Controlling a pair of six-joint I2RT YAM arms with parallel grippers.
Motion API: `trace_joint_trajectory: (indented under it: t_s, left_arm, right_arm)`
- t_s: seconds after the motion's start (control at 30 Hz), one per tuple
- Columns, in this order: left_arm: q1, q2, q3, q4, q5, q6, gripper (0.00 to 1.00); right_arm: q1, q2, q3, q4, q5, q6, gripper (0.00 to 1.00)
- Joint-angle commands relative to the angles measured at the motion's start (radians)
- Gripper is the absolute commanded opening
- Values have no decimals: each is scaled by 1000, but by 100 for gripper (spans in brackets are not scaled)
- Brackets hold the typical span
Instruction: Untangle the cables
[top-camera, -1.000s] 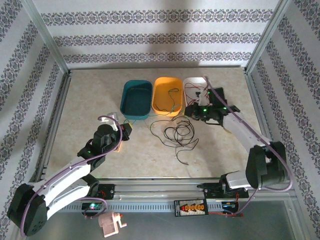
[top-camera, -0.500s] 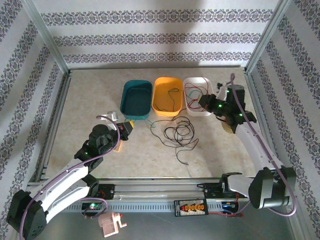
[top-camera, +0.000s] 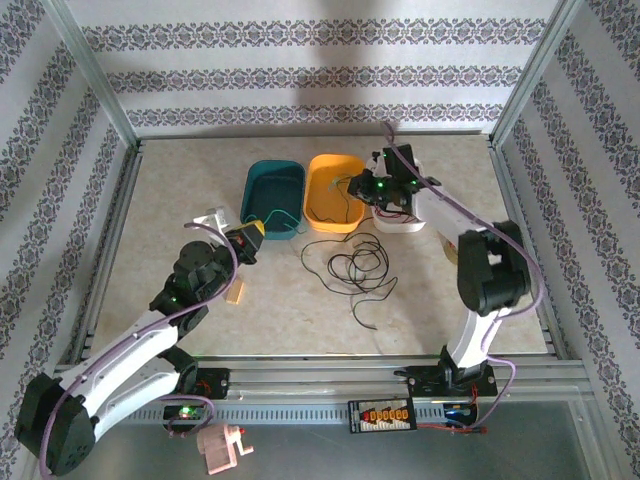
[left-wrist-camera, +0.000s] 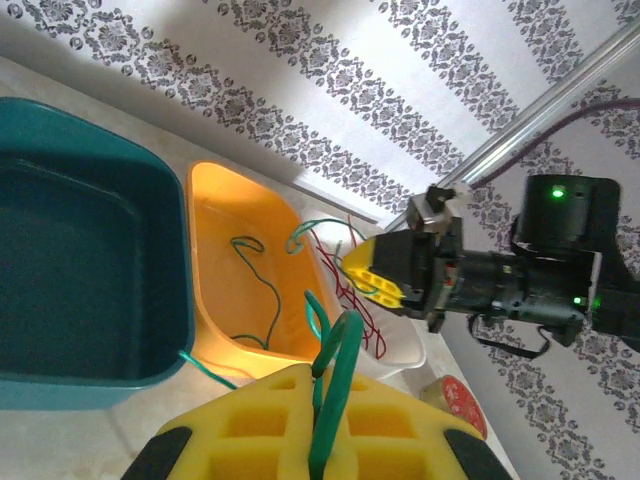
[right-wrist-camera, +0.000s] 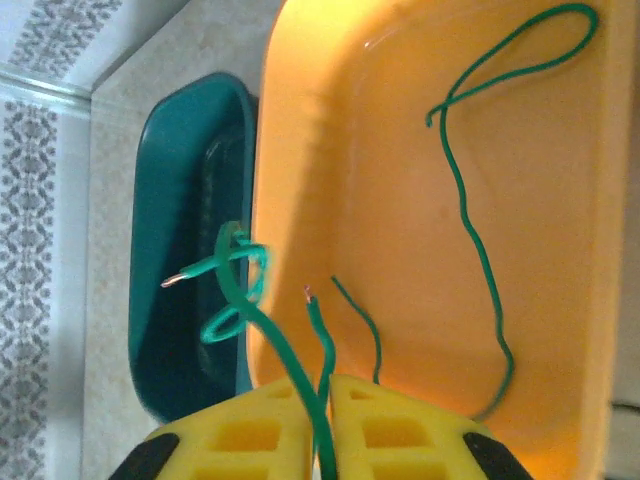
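A beige tabletop (top-camera: 180, 190) is seen from above, with three bins set in a row toward 12 o'clock: a teal bin (top-camera: 272, 200), an orange bin (top-camera: 335, 195) and a white bin (top-camera: 398, 224). A tangle of black cables (top-camera: 355, 268) lies loose on the tabletop at 6 o'clock of the orange bin. The left hand (top-camera: 252, 235) is placed at 9 o'clock of the tangle, just beside the teal bin's near edge. Its yellow pads are clamped on a green cable (left-wrist-camera: 330, 400). The right hand (top-camera: 355, 185) is held over the orange bin, closed on a green strand (right-wrist-camera: 285, 355) that curls above the orange bin. A loose green wire (right-wrist-camera: 478, 250) lies inside the orange bin. Red cables (left-wrist-camera: 362, 310) are seen in the white bin.
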Motion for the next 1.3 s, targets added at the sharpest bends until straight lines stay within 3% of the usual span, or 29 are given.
trace_joint_trajectory:
  t_s: [0.0,0.1,0.2,0.67,0.93,1.27]
  left_arm:
    - [14,29,41,73,-30,1,0]
    - [14,66,48,109,-39,-2,0]
    - [14,118,67,139,-28,4,0]
    - [15,576,397,156,-19,72,0]
    - [12,875,698,-13,42,27,0]
    - [-7,1073,934,-293,46,52,0]
  right_arm:
    - [6,54,94,18,30,22,27]
    - [4,57,114,-5,60,17,39]
    - [2,1,88,-19,97,-7,44]
    - [-1,-497,-259,-111,195,-138,46]
    - [-18,-653,-362,-188,242,-151,47]
    - [-38,-670,-351,-247,263,-162,47]
